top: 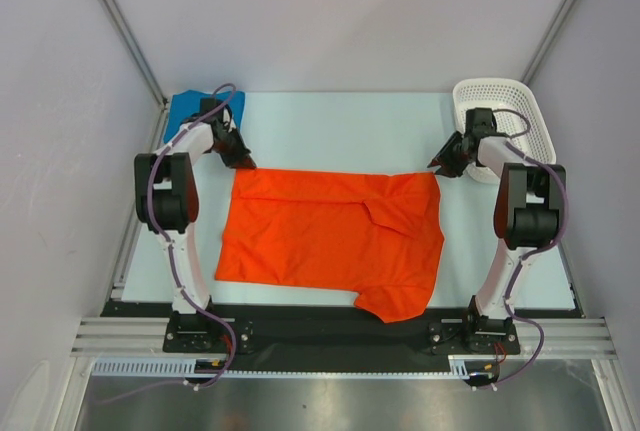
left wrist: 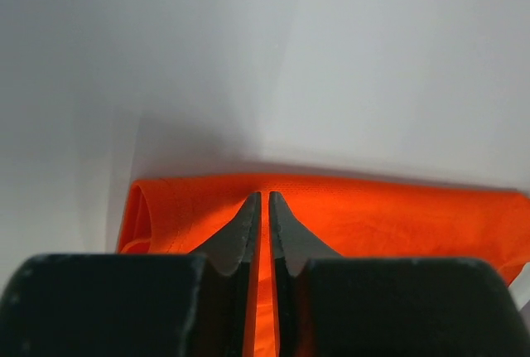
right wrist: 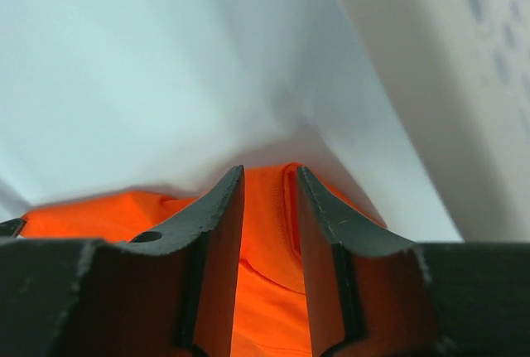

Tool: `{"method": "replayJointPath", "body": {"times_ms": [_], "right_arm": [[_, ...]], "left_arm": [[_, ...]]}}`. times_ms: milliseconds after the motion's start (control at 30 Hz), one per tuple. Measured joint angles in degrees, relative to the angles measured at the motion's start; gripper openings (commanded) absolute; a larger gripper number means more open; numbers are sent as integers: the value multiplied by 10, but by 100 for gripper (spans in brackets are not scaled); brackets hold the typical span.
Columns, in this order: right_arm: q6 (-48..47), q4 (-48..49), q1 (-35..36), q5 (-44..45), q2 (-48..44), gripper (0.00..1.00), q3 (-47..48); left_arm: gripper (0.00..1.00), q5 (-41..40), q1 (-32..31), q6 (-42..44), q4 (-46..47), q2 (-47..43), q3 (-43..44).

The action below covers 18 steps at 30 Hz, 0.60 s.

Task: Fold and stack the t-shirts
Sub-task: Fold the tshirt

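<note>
Orange t-shirt (top: 330, 236) far corner clamped in left pincer (top: 240, 160), right pincer (top: 441, 165) still closing on the other.

This is looking like a robotics lab test cell. Plain white panels (top: 330, 11) on aluminium framing (top: 120, 26) are enclosing a pale table (top: 340, 121) beyond the claws, with a metal mounting rail (top: 340, 336) running behind them.

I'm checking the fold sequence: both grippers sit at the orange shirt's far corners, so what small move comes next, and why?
Probably finish closing the right gripper on its corner. The left gripper pinches, and the right gripper is still closing on, the far edge of the bright orange-red cloth t-shirt, which lies flat, partly folded.
</note>
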Motion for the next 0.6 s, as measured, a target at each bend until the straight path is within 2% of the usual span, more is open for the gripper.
{"method": "replayJointPath", "body": {"times_ms": [200, 300, 333, 600], "right_arm": [[0, 3, 6, 0, 10, 34, 0], [-1, 3, 11, 7, 12, 19, 0], [-1, 2, 12, 12, 12, 11, 0], [-4, -3, 21, 98, 9, 3, -6]], "left_arm": [[10, -16, 0, 1, -12, 9, 8], [9, -20, 0, 1, -14, 15, 12], [9, -22, 0, 1, -14, 17, 13], [7, -40, 0, 1, -14, 28, 13]]}}
